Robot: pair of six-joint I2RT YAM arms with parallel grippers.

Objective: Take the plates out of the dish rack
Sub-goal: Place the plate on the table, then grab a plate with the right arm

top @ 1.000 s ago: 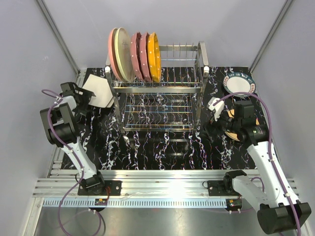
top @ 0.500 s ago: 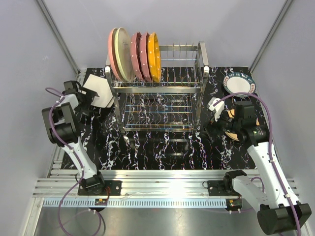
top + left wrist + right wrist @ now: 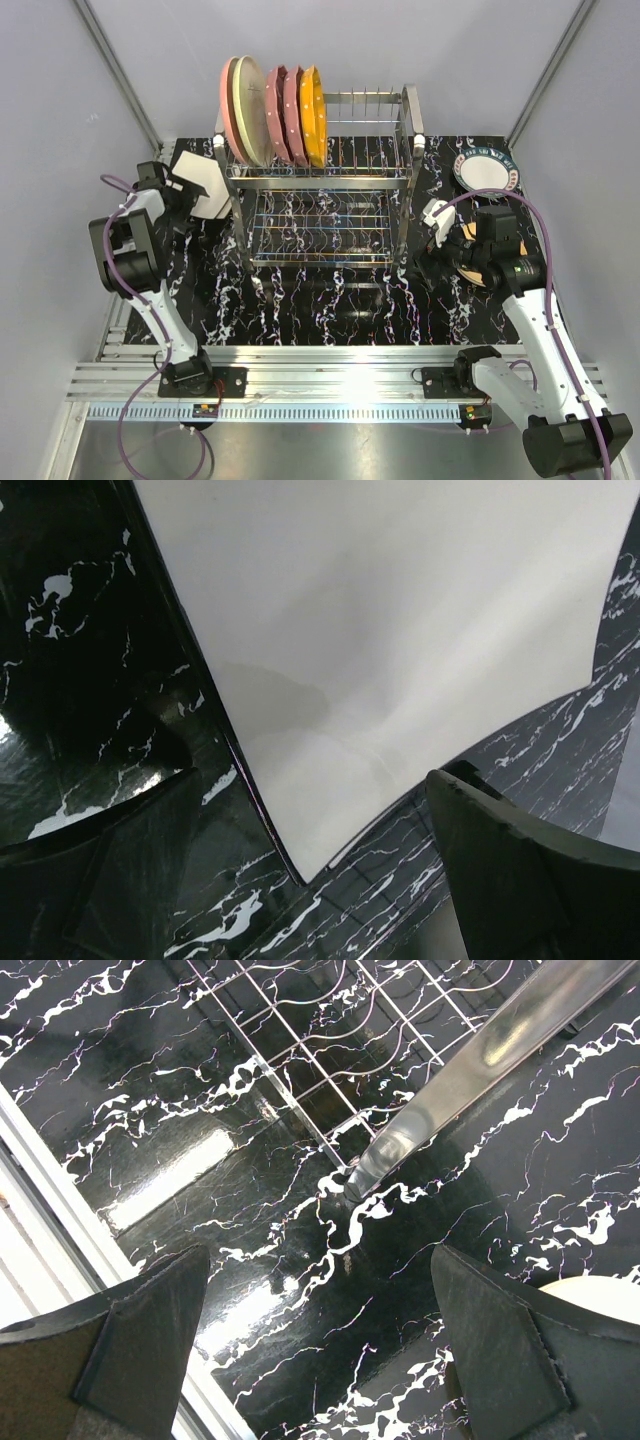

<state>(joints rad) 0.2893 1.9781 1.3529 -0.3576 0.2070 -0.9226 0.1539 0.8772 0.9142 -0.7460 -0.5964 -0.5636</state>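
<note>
No writing, brand, number or sign could be read in any view. The teal-rimmed plate (image 3: 487, 170) at the table's far right carried only a repeating ornament on its rim, with no letters. A small reddish tag (image 3: 206, 407) on the rail below the left arm's base, and a similar one (image 3: 478, 410) below the right arm's base, were too small to make out.

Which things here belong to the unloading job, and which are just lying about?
Job: silver wire dish rack; five upright plates in it; squarish white plate, teal-rimmed white plate and tan plate on the black marbled table.
Lying about: purple cables; aluminium front rail.
</note>
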